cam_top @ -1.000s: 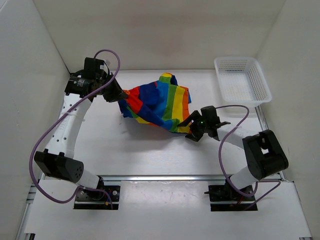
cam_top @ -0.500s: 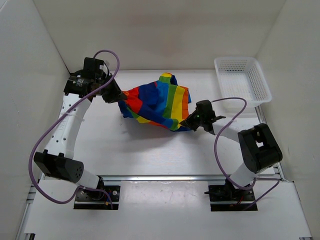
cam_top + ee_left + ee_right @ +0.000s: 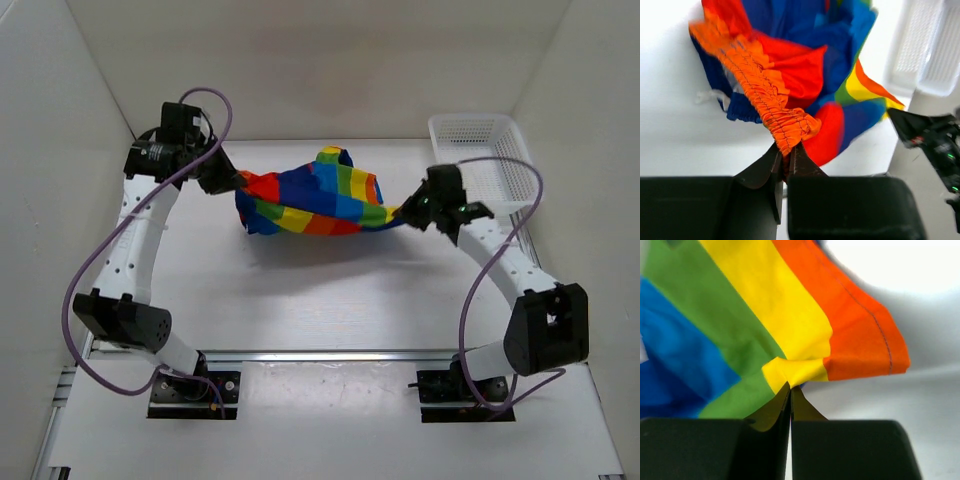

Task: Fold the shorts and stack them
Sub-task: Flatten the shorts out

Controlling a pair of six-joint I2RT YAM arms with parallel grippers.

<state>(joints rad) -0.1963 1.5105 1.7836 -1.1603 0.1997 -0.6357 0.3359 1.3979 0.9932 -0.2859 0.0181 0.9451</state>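
White walls stand on three sides of a white table (image 3: 300,300). The shorts (image 3: 315,200) are in the far middle of the table, pulled out long between the two grippers. Their stripes are red, orange, yellow, green and blue. The middle of the cloth bunches up in a bump on the far side and sags on the near side. It is hard to tell if the sagging part touches the table.

The left gripper (image 3: 232,180) is at the left end of the shorts. Its jaws are pinched tight on the orange waistband (image 3: 760,95), which is all crinkly with stretchy stitching. A thin white string (image 3: 707,95) lies by the blue cloth just left of the waistband.

The right gripper (image 3: 405,213) is at the right end of the shorts. Its jaws are pinched tight on a small fold of yellow cloth at the edge. Green cloth is on the left of that fold and orange is on the right.

A white mesh basket (image 3: 485,160) sits at the far right corner of the table, near the right gripper. It does not touch the shorts. Purple cables (image 3: 95,270) loop along both arms.
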